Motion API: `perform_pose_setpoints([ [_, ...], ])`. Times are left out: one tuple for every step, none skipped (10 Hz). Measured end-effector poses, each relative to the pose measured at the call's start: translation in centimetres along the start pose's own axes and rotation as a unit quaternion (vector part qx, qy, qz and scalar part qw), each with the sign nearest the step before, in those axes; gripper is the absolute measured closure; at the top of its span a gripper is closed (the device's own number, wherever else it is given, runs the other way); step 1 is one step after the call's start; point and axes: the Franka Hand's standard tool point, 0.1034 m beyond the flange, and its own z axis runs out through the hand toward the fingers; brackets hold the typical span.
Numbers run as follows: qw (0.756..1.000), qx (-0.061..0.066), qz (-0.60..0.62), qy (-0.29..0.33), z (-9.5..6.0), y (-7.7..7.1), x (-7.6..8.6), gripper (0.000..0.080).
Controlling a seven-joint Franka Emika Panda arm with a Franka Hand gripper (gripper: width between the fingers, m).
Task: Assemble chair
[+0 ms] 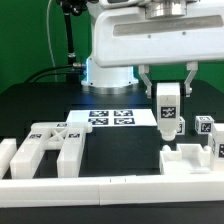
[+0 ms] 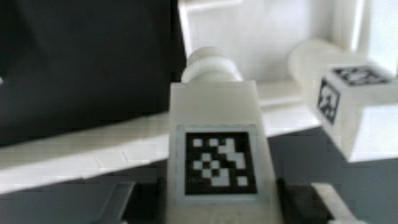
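Note:
My gripper [image 1: 168, 88] is shut on a white chair leg [image 1: 168, 110] and holds it upright by its top, tag facing the front. The leg hangs just off the exterior view's right end of the marker board [image 1: 108, 118]. In the wrist view the leg [image 2: 221, 130] runs away from my gripper [image 2: 222, 205], tag up, and ends in a round peg [image 2: 212, 68]. A finger [image 2: 128, 200] stands on each side of it. A second tagged leg [image 1: 206, 126] stands to the right and also shows in the wrist view [image 2: 356, 98].
Tagged chair frames [image 1: 48, 146] lie at the front left, with another white block [image 1: 12, 156] beside them. A low chair part [image 1: 190, 158] lies front right, below the held leg. A plain white border rail [image 1: 110, 190] runs along the front. The robot base [image 1: 110, 72] stands behind.

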Motion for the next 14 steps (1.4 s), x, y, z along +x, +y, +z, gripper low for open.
perform_pose_setpoints([
  [0.999,0.003,-0.004,0.036,0.1,-0.5,-0.1,0.0514],
  [0.998,0.006,-0.010,0.065,0.0,-1.2,0.2,0.0514],
  [0.995,0.012,-0.016,0.100,-0.1,-2.1,0.9,0.0514],
  [0.992,0.016,-0.019,0.121,-0.1,-2.9,1.1,0.0514],
  [0.986,0.019,-0.018,0.166,0.0,-3.3,1.4,0.0514],
  [0.984,0.011,-0.031,0.176,1.0,-3.0,1.1,0.0514],
  [0.985,0.002,-0.044,0.166,1.7,-2.3,1.1,0.0514],
  [0.985,-0.001,-0.043,0.166,2.0,-1.8,1.1,0.0514],
  [0.986,-0.004,-0.043,0.162,2.4,-1.5,0.6,0.0514],
  [0.987,-0.005,-0.042,0.158,2.7,-1.3,0.2,0.0514],
  [0.987,-0.006,-0.042,0.156,2.8,-1.2,0.0,0.0514],
  [0.987,-0.007,-0.042,0.155,2.9,-1.1,-0.1,0.0514],
  [0.987,-0.007,-0.043,0.154,3.0,-1.2,-0.2,0.0514],
  [0.987,-0.007,-0.038,0.153,3.0,-1.2,-0.3,0.0514],
])
